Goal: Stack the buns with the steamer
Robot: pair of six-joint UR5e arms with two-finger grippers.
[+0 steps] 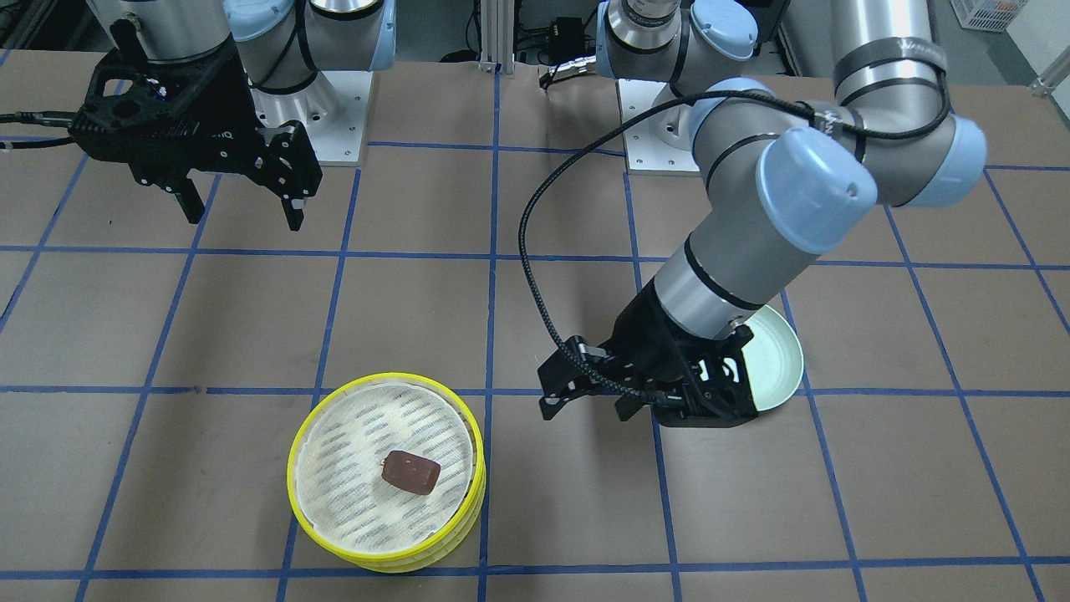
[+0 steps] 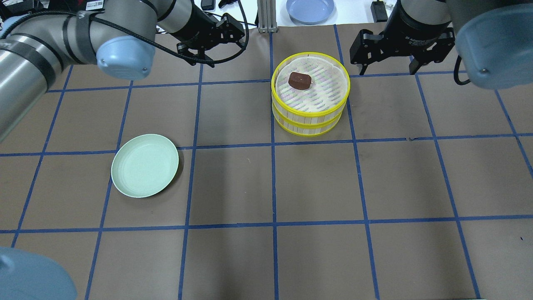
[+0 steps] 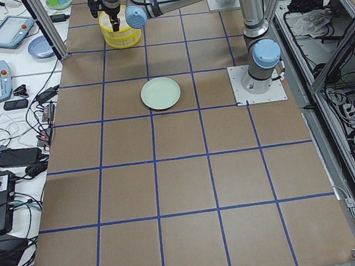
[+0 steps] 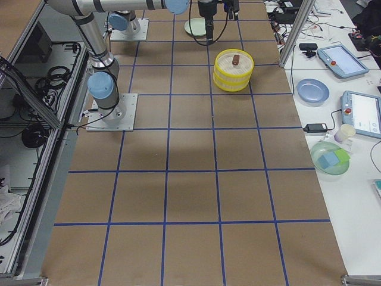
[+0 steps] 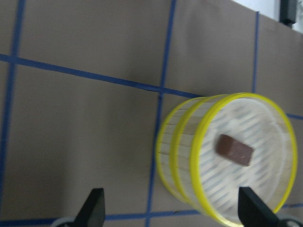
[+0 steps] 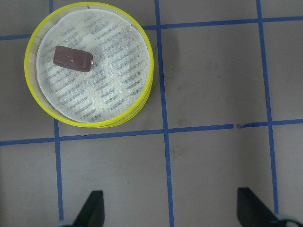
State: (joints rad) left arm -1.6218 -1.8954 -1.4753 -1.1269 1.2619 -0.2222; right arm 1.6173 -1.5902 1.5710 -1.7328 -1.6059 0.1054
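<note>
Currently I'm holding both tools wide open and gripping nothing: my left gripper point(image 5: 174, 215) is hovering off to one side of the steamer point(image 2: 309, 120), viewing it at a slant. My right gripper point(image 1: 244, 216) is hanging above the table point(image 2: 316, 183), well apart from the stack. The steamer's two yellow-rimmed tiers are sitting one on the other, the brown bun point(image 2: 300, 81) is lying off centre on the slatted bottom of the top tier point(image 2: 322, 93), and the pale-green plate point(image 2: 145, 165) is sitting well apart from them.
</note>
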